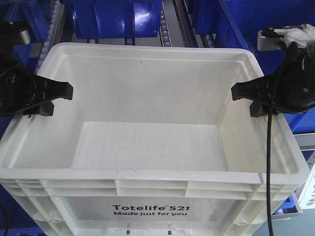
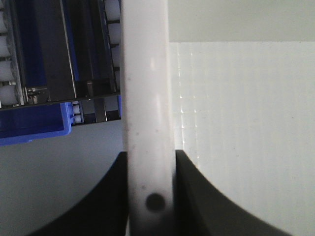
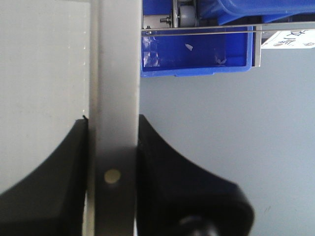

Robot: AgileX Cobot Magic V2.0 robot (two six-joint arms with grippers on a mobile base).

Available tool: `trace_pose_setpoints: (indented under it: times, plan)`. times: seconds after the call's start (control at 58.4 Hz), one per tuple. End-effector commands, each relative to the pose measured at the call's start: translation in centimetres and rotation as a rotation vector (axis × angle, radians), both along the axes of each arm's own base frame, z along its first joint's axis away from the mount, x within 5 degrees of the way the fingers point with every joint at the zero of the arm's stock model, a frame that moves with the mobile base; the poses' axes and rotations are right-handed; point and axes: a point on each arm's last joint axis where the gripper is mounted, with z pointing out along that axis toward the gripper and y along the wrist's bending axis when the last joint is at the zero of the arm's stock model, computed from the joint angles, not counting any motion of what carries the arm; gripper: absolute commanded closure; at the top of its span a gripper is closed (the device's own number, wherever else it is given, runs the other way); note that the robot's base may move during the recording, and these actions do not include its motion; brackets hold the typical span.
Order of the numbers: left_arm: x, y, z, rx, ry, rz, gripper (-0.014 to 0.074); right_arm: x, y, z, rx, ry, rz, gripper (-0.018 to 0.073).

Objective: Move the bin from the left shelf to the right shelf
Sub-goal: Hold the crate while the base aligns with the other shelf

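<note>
Both my grippers are clamped on the white Totelife tote (image 1: 152,178): the left gripper (image 1: 53,101) pinches its left rim, the right gripper (image 1: 252,101) its right rim, with a finger on each side of the wall. I see the tote near me, with blue bins (image 1: 113,17) beyond its far edge.

The bin (image 1: 152,184): smooth, faintly glossy white plastic; floor finely grid-textured. Far blue bins (image 1: 113,17): glossy plastic.

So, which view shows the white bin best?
The front-facing view: nearly the whole bin, empty inside, with its print. The left wrist view shows only a strip of its rim clamped in the left gripper; the right wrist view the same in the right gripper.
</note>
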Motion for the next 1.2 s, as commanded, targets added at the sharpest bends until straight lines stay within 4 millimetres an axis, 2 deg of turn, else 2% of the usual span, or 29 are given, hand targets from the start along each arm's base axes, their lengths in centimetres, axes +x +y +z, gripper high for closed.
trace_pose_setpoints:
  times: [0.0,1.181]
  plan:
    - [-0.40,0.12,2.59,-0.052,-0.151,-0.014,0.0603,-0.09,-0.63,2.22,-0.026,-0.140,0.013,0.0559]
    - [-0.40,0.12,2.59,-0.052,-0.151,-0.014,0.0603,-0.09,-0.62,2.22,-0.025,-0.140,0.013,0.0559]
